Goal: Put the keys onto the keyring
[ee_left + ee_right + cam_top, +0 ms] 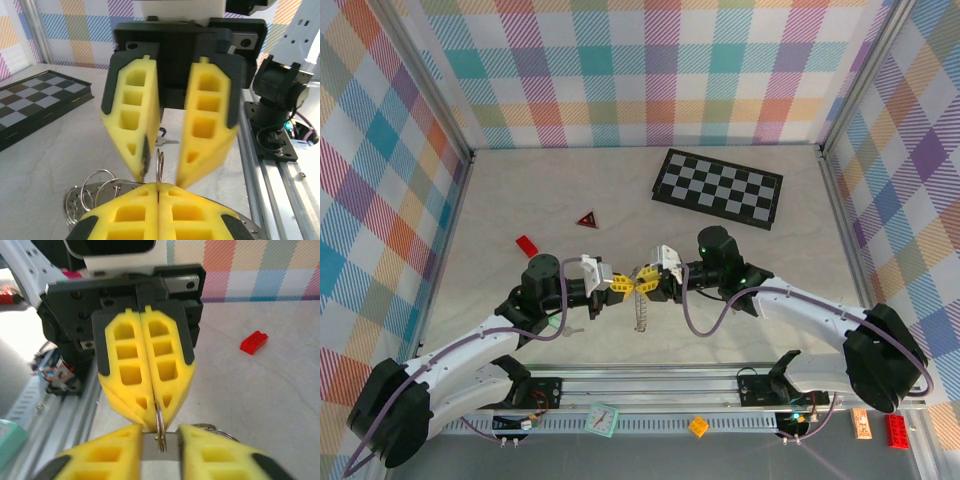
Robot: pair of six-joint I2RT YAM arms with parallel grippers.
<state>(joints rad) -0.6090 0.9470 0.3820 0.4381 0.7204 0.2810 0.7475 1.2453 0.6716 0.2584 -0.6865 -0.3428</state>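
Observation:
My two grippers meet tip to tip over the middle of the table. The left gripper point(620, 284) point(158, 192) is shut on a thin wire loop point(159, 165) point(160, 427) standing edge-on. That loop belongs to the keyring point(640, 315), whose flat grey metal point(75, 200) shows under the left fingers and hangs below the grippers. The right gripper point(646, 282) point(160, 455) is open, with one finger point(132, 125) on each side of the loop, not touching it. One small silver key point(169, 141) with a black loop lies on the table behind the right gripper.
A chessboard point(718, 188) lies at the back right. A red triangle point(586, 220) and a red brick point(526, 245) point(254, 342) lie to the back left. The metal rail point(650, 385) runs along the near edge, with the right arm's base point(277, 100) on it.

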